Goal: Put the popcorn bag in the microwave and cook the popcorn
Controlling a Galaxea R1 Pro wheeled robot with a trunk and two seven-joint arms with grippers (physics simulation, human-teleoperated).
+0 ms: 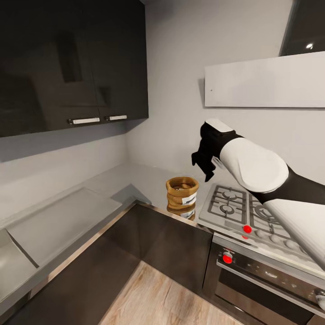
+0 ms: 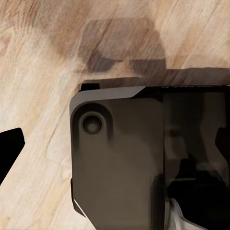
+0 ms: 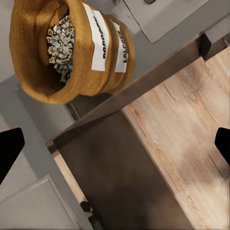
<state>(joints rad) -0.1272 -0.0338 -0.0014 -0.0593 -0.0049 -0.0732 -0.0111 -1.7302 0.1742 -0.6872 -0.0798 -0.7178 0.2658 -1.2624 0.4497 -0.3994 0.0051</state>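
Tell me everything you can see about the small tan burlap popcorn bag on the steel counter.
The small tan-brown burlap popcorn bag stands upright on the grey brushed-steel countertop, near its front edge and just beside the gas hob. Its top is open, with a rolled rim, and pale kernels show inside in the right wrist view. A white label with dark lettering sits on its side. The shiny steel mirrors it faintly below. Nothing grips it; the right gripper hangs above and beside it, apart from it.

The grey steel countertop carries the open popcorn bag, standing upright near its edge, just beside the gas hob.
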